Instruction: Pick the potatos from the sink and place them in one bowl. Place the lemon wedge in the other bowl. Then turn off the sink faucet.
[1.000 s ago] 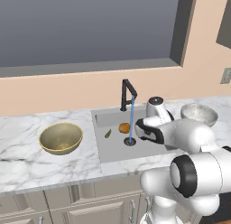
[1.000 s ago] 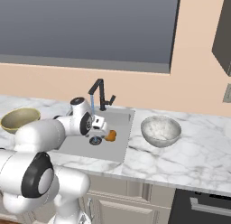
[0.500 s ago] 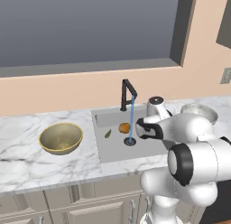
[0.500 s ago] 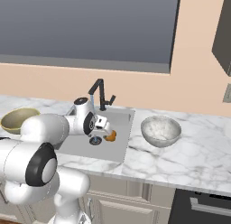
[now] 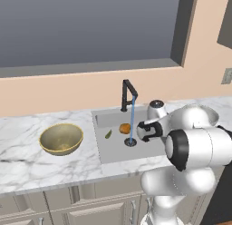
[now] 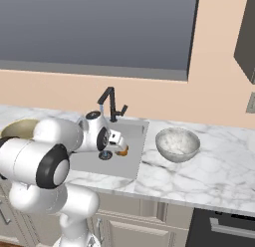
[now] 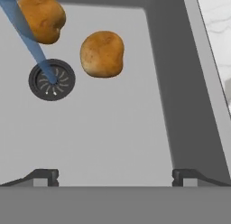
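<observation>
Hand view has the gripper [image 7: 115, 175] looking down into the sink [image 7: 113, 142] with its fingers spread wide and nothing between them. Two potatos sit on the basin floor: the nearer potato [image 7: 102, 53] is just off the drain [image 7: 52, 79], toward the basin's side wall, and the other potato [image 7: 41, 18] is up by the back edge with the water stream [image 7: 27, 38] crossing in front of it.

From the left base view, the lemon wedge [image 5: 108, 134] lies near the sink's left wall, the gold bowl [image 5: 61, 138] sits on the counter left of the sink, and the black faucet [image 5: 128, 95] is running. The silver bowl [image 6: 177, 144] is on the counter right of the sink.

My worry: the near potato is round and off-center from the fingers, so if the hand drops straight down it'll probably clip one side and roll it toward the drain. It also sits fairly close to the side wall, so a finger could bump that wall.
</observation>
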Robot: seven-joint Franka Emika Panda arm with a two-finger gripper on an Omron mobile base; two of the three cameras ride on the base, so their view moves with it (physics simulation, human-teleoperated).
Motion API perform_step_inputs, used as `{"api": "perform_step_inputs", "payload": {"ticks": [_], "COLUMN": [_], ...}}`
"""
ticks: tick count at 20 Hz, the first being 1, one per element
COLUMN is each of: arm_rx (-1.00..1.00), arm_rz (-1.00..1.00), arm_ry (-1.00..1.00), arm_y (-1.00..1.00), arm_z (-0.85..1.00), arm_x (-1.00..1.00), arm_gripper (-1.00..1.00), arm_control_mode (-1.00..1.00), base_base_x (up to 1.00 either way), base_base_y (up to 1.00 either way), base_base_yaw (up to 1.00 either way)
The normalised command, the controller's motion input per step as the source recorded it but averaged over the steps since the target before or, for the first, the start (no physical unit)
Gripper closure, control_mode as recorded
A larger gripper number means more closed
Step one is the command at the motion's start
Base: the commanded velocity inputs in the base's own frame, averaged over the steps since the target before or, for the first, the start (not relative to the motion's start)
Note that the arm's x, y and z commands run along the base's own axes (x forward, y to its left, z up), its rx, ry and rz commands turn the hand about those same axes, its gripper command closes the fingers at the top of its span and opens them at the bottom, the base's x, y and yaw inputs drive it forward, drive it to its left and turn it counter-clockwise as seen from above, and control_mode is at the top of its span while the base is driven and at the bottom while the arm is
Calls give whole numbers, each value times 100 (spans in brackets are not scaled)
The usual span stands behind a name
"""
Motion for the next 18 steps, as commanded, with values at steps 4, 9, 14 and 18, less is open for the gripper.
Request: {"api": "perform_step_inputs", "payload": {"ticks": [4,9,14,18], "arm_rx": [0,0,0,0], "arm_rz": [0,0,0,0], "arm_ry": [0,0,0,0], "arm_y": [0,0,0,0], "arm_z": [-21,-17,-18,-19], "arm_x": [31,27,28,27], "arm_gripper": [-100,-100,-100,-100], "arm_control_mode": [-100,-100,-100,-100], "base_base_x": [0,0,0,0], "base_base_y": [0,0,0,0], "base_base_yaw": [0,0,0,0]}}
